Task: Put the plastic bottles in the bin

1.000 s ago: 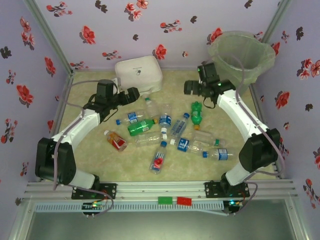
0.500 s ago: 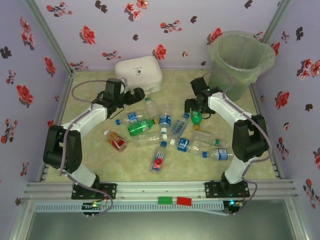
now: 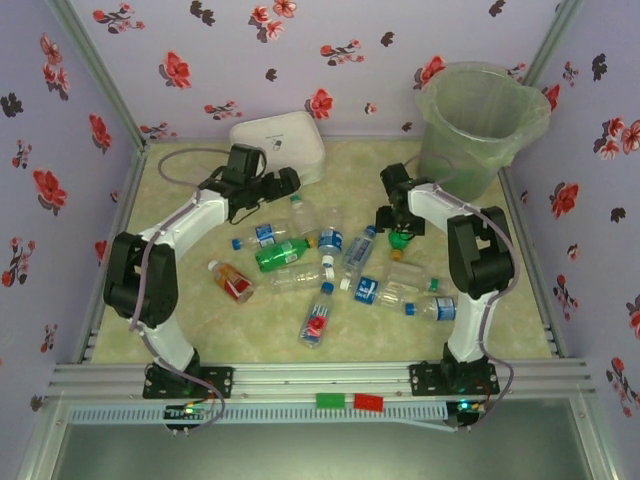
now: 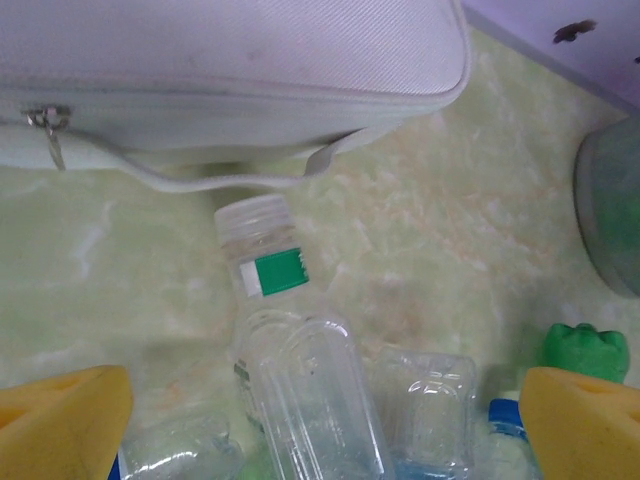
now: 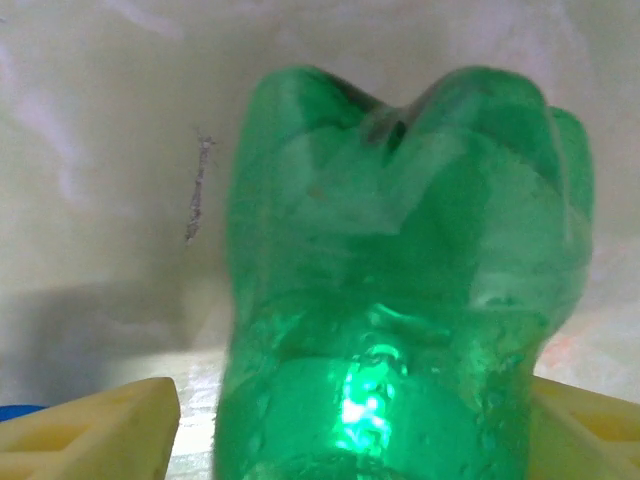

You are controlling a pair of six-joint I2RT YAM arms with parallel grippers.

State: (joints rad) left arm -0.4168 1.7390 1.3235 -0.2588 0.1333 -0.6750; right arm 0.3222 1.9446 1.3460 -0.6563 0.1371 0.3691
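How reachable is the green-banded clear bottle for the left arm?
Likely yes: the open jaws of the left arm hang over that clear bottle, nothing covering it; a neighbouring bottle close beside may crowd one jaw.

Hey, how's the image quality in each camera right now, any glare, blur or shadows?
Top external view: even, soft light, only faint shadows, slightly grainy. Left wrist view: the clear plastic bottle with a green label is fairly sharp, the yellow fingertips at the bottom corners blurred. Right wrist view: the green plastic bottle sits very close, soft-focused, with a bright glare spot low on it.
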